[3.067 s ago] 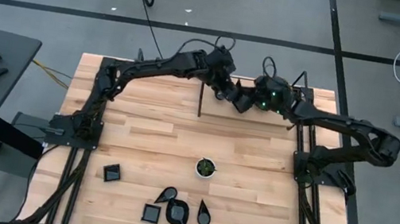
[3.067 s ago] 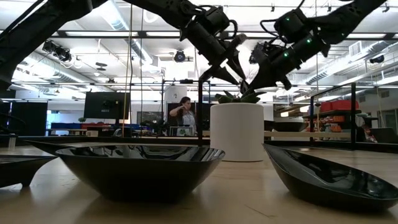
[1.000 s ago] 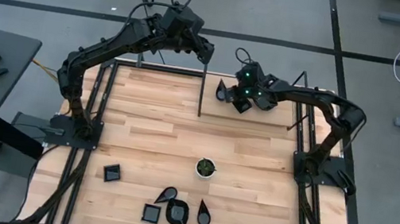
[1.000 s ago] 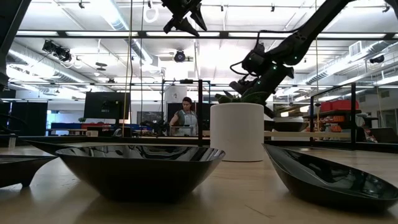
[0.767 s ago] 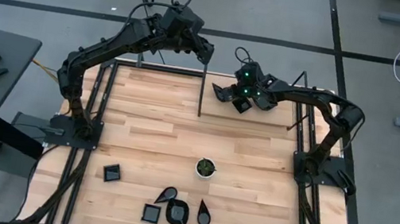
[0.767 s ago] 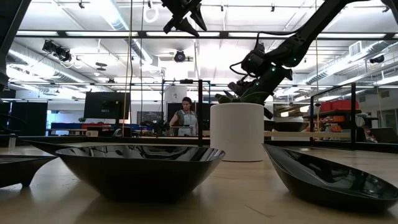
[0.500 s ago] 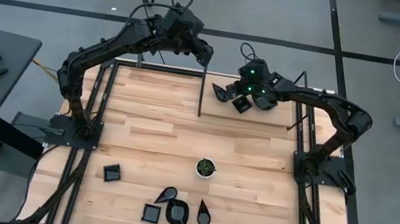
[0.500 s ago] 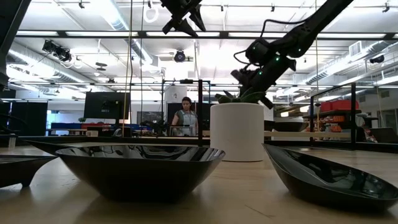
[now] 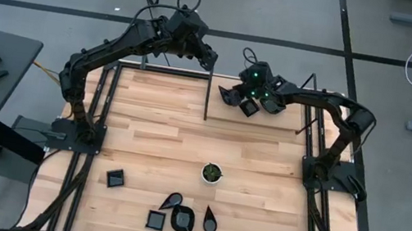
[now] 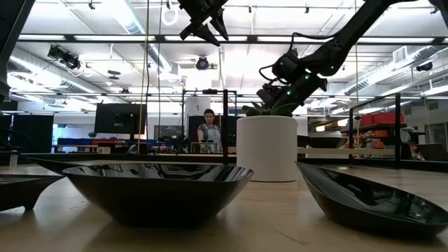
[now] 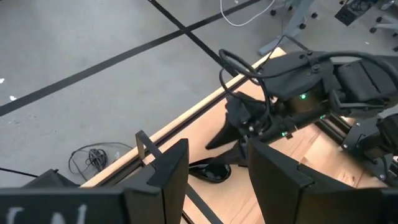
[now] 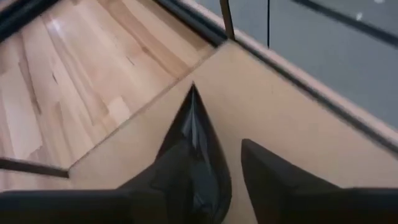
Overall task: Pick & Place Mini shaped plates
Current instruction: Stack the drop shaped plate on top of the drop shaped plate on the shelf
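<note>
wooden table fills the middle of the high view, grey floor all round it, a dark desk just off its left side.

left arm reaches from the left edge of the table up and over the far edge. left gripper hangs high above that edge. its fingers stand apart with bare gap between them, nothing held.

right arm comes from the right side and bends along the far edge toward the middle. right gripper sits low at the far edge, just right of a thin upright post. a black teardrop plate lies between the two fingers, its point aimed away from the wrist. it rests on a pale board at the table's edge. cannot tell whether the fingers pinch it or stand loose beside it. the same plate shows in the left wrist view, under the right gripper.

white cup with green inside stands alone in the middle of the near half.

other plates sit near the front edge: a square plate out left by itself, then a cluster of a teardrop, a second square, a rounded dish and a slim teardrop, close together.

low view: a person far back in the room.
</note>
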### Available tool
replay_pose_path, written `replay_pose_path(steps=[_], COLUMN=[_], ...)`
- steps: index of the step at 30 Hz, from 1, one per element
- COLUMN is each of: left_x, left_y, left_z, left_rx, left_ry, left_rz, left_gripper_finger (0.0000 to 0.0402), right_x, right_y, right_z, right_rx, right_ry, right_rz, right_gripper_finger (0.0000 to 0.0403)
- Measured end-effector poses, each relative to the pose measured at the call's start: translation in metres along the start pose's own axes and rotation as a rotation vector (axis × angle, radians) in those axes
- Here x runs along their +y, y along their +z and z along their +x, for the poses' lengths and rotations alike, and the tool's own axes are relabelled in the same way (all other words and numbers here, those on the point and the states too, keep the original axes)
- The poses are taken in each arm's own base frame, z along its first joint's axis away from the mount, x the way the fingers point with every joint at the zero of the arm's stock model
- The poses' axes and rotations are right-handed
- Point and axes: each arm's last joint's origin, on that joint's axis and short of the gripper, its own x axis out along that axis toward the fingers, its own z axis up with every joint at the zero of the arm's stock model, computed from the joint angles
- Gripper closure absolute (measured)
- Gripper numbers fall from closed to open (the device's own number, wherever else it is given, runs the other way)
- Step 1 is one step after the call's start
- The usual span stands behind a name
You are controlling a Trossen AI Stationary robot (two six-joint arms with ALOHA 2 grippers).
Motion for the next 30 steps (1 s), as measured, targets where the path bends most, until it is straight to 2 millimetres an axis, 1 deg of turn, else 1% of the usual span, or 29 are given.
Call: replay_pose_path(steps=[3, 6, 8, 11, 17, 21, 24, 27, 30], left_x=[0.000, 0.000, 0.000, 0.000, 0.000, 0.000, 0.000, 0.001, 0.002], left_y=[0.000, 0.000, 0.000, 0.000, 0.000, 0.000, -0.001, -0.002, -0.002], left_z=[0.000, 0.000, 0.000, 0.000, 0.000, 0.000, 0.000, 0.000, 0.000], left_rx=[0.005, 0.004, 0.004, 0.004, 0.004, 0.004, 0.006, 0.008, 0.011], left_ry=[0.002, 0.002, 0.002, 0.002, 0.001, 0.002, 0.007, 0.037, 0.052], left_rz=[0.001, 0.001, 0.001, 0.001, 0.001, 0.001, 0.002, 0.004, 0.005], left_gripper_finger=[0.0236, 0.0236, 0.0236, 0.0236, 0.0236, 0.0236, 0.0236, 0.0236, 0.0236], right_x=[-0.004, -0.007, -0.007, -0.008, -0.012, -0.013, -0.011, -0.006, -0.001], right_y=[0.000, -0.006, -0.008, -0.012, -0.013, -0.013, -0.014, -0.015, -0.015], right_z=[0.003, 0.011, 0.014, 0.018, 0.020, 0.020, 0.020, 0.021, 0.022], right_rx=[-0.014, 0.020, 0.038, 0.056, 0.045, 0.032, 0.023, 0.018, 0.032], right_ry=[-0.002, 0.015, 0.057, 0.063, -0.054, -0.123, -0.157, -0.146, -0.101], right_rz=[-0.017, -0.018, -0.027, -0.018, 0.048, 0.145, 0.262, 0.388, 0.407], right_gripper_finger=[0.0237, 0.0239, 0.0246, 0.0257, 0.0292, 0.0316, 0.0328, 0.0333, 0.0333])
